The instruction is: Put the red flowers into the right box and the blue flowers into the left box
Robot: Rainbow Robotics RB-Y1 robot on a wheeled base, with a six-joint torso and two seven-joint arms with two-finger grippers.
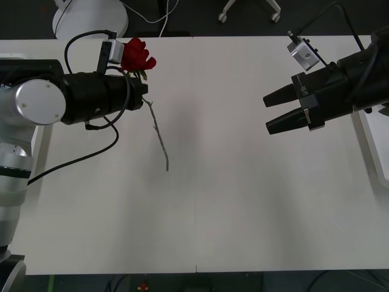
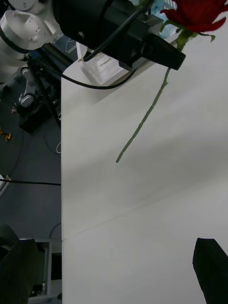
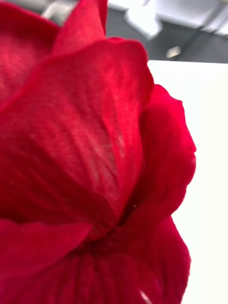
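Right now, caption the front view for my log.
Left pincer holds a red rose above the table; right pincer open.

Black forearms — grey joints, looping cables

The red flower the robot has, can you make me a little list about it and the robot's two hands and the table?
flower: one red rose, its thin green stem hanging down over the table
left gripper: at the table's far left, holding the rose just under its head
right gripper: fingers apart, holding nothing, hovering on the right side and pointing toward the rose
table: white, bare in the middle
box: a white tray edge shows at the table's right side, past the right gripper
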